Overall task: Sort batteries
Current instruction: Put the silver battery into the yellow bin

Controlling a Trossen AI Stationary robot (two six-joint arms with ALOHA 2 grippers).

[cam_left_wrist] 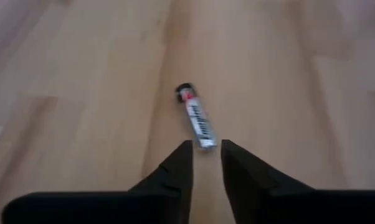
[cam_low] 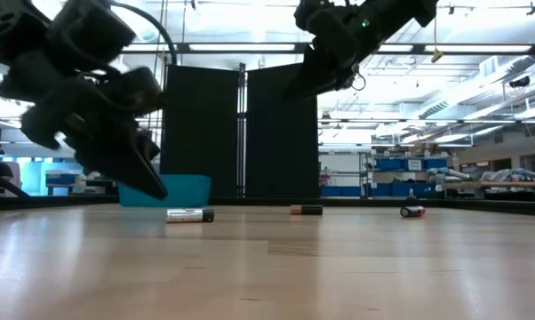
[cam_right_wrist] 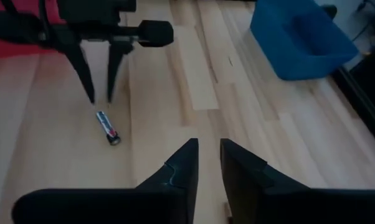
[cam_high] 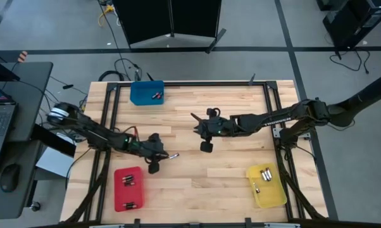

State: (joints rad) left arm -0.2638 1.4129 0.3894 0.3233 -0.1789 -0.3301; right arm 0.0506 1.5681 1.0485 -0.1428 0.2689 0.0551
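The left gripper (cam_left_wrist: 206,155) hangs just above the counter (cam_high: 197,177) with its fingers a narrow gap apart and empty. A silver battery (cam_left_wrist: 197,118) lies flat on the wood just past the fingertips. The right gripper (cam_right_wrist: 209,152) hovers mid-counter, fingers slightly parted, holding nothing. Other batteries rest in the blue tray (cam_high: 146,92), red tray (cam_high: 128,188) and yellow tray (cam_high: 266,187).

Left gripper (cam_left_wrist: 206,163) over the wooden table (cam_left_wrist: 81,93), fingers (cam_left_wrist: 175,171) slightly parted. One silver battery (cam_left_wrist: 196,116) with a black and red end lies just beyond the tips, apart from them.
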